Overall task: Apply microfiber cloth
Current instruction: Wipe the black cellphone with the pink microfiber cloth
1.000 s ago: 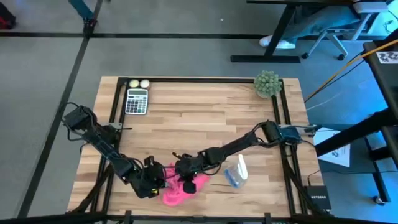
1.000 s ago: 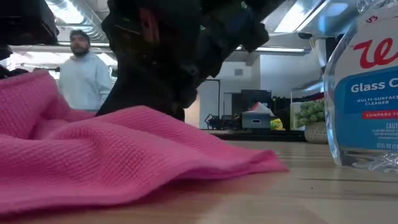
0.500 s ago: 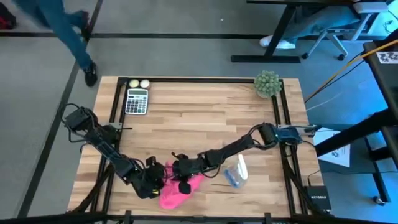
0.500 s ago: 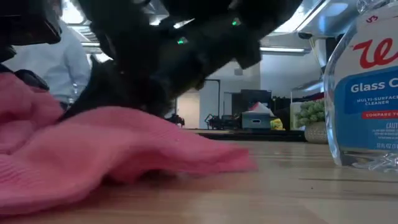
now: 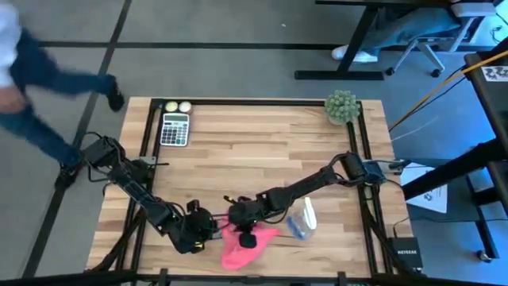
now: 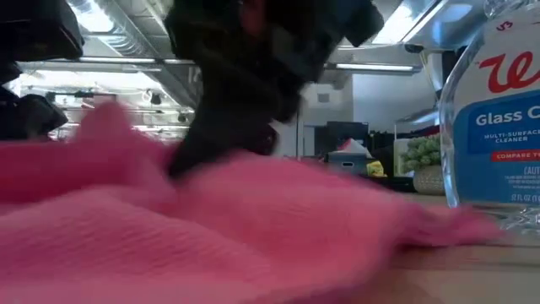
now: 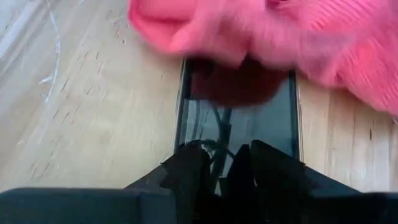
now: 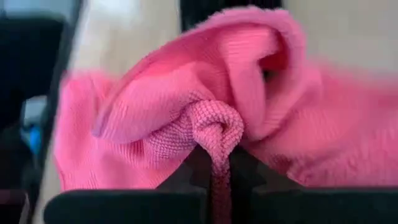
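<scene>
The bright pink microfiber cloth (image 5: 240, 251) lies bunched near the table's front edge, and part of it covers the far end of a black phone (image 7: 236, 121). My right gripper (image 5: 244, 233) is shut on the cloth from above. In the low view the cloth (image 6: 253, 236) fills the foreground, blurred. My left gripper (image 5: 202, 230) stands just left of the cloth, its fingers close together over the phone's near end (image 7: 233, 158). My left gripper has its two nearly closed fingers (image 7: 186, 174) on the near end of the phone's screen, coming slanting down from the table's left. The phone lies flat on the table. My right gripper pinches a gathered fold of the cloth (image 8: 214, 127) between its two fingers, several layers thick. The fingers come from above. The rest of the cloth spreads slack on the table and over the phone.
A clear-and-blue spray bottle (image 5: 303, 220) lies right of the cloth, close by in the low view (image 6: 498, 118). A calculator (image 5: 175, 129) and two small balls (image 5: 177, 106) sit at the far left, a small plant (image 5: 341, 106) at the far right. A person (image 5: 32, 71) walks past the table's left.
My right gripper has dragged the cloth first a little toward the table's left, then back toward the right and the near edge, sweeping it over the phone. The cloth's bulk now lies farther right. My left gripper has stayed at the phone's end.
</scene>
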